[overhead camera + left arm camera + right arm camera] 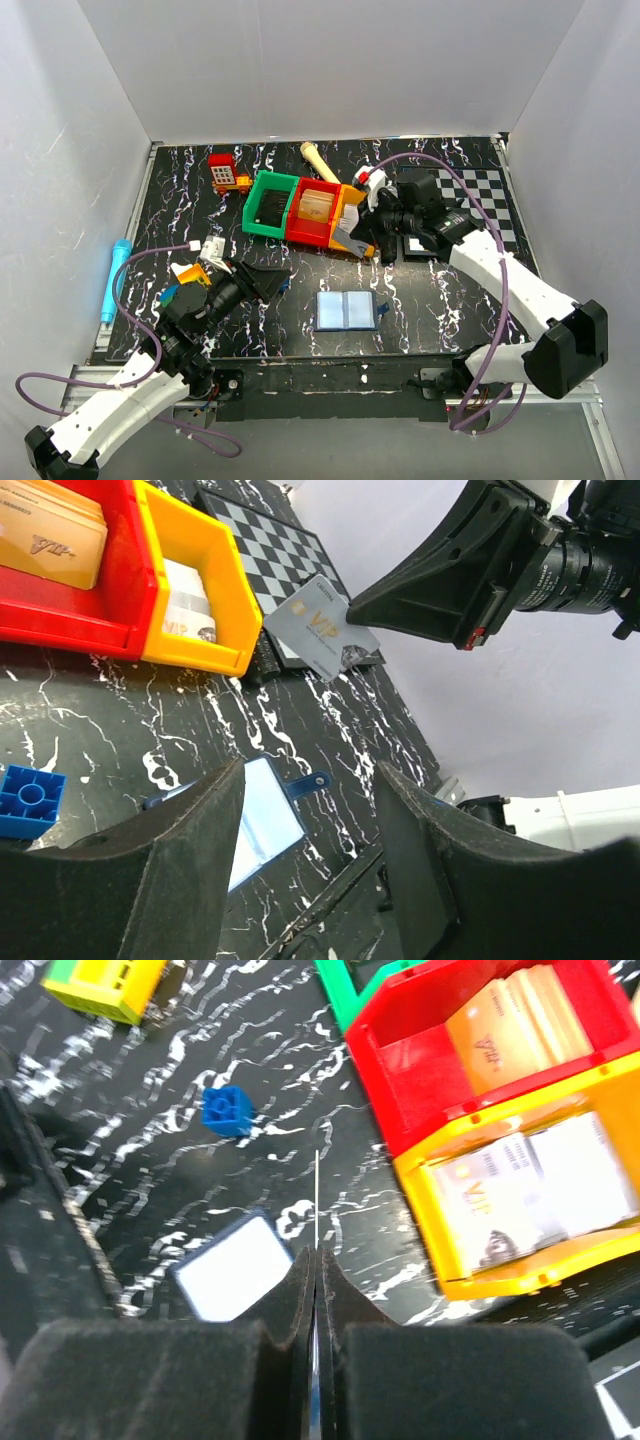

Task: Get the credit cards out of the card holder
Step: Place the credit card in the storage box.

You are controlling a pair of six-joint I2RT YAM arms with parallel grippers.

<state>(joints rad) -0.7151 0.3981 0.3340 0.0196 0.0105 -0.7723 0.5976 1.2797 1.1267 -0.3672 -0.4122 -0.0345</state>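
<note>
Near the front edge of the desk [440, 300], the open card holder [347, 311] lies apart from the right hand [315, 1253], which pinches a grey card [322, 628]; the left hand [310, 778] is wide, seemingly clear of it.

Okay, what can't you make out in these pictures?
- Pockets of the card holder: too small in the top view, mostly behind the left end effector in the left wrist view, blurred in the right wrist view.
- Face of the grey card: edge-on in the right end effector, right wrist view.
</note>
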